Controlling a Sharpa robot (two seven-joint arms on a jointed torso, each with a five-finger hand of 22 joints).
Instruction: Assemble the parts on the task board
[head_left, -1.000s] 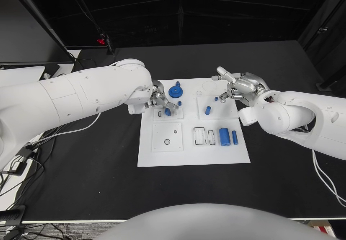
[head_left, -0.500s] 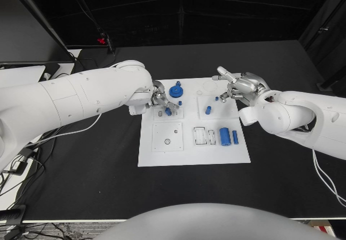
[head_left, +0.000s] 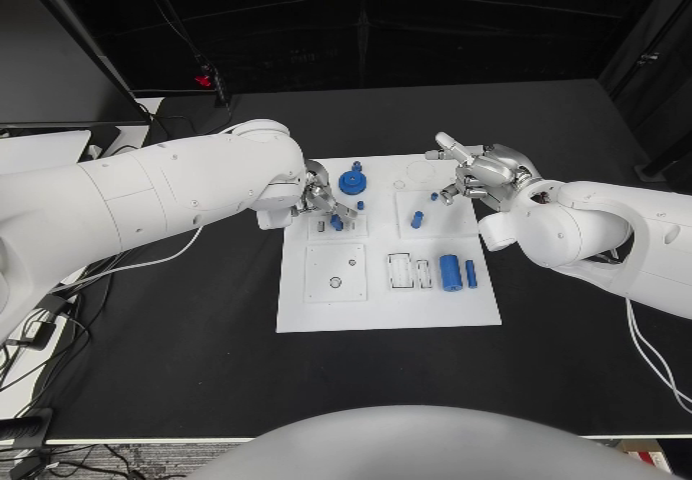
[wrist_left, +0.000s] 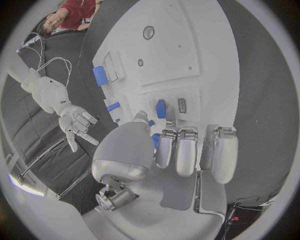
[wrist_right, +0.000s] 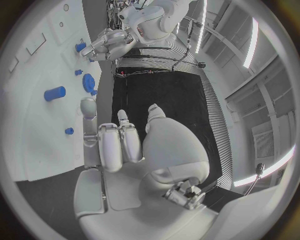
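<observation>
The white task board (head_left: 389, 300) lies mid-table. My left hand (head_left: 320, 198) hovers over its far left panel, thumb and a fingertip pinching a short blue peg (head_left: 336, 223) that stands on the board; the left wrist view shows the same peg (wrist_left: 161, 108) between them. A blue gear (head_left: 352, 183) sits just beyond, with a tiny blue stud (head_left: 359, 207) beside it. My right hand (head_left: 485, 175) floats over the board's far right corner, fingers apart and holding nothing. Near it stand another blue peg (head_left: 415, 220) and a small blue piece (head_left: 433, 197).
A blue cylinder (head_left: 450, 272) and a slim blue pin (head_left: 470, 274) lie in the board's right middle, beside empty slots (head_left: 408, 271). A square plate with holes (head_left: 336, 273) is on the left middle. Black table (head_left: 173, 340) surrounds the board.
</observation>
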